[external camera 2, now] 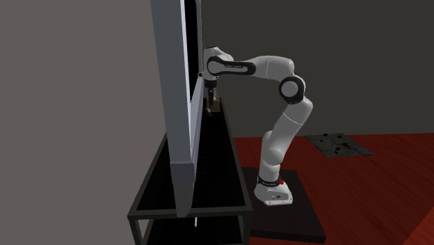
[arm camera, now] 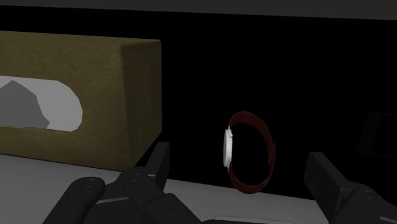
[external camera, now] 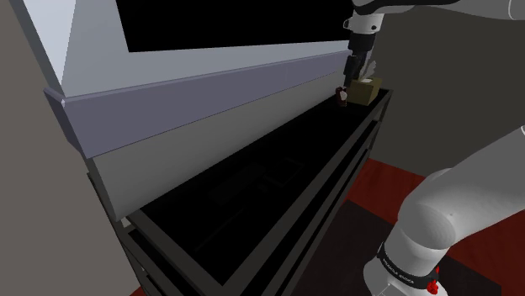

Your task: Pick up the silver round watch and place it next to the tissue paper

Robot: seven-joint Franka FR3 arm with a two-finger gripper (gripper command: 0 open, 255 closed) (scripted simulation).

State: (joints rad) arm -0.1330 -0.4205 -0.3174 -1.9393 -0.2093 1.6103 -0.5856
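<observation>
Between the jaws, which stand apart and clasp nothing, the silver round watch (arm camera: 227, 147) is seen standing on edge, its dark red strap (arm camera: 268, 153) looped behind the face. Just outside one jaw the olive tissue box (arm camera: 76, 102) is found, near the watch but not touching it. The watch is judged to be set beside the box already, so a straight lift clear is called for; sideways drift should be avoided, lest the upright watch be tipped over on the black desk (external camera: 252, 181)
</observation>
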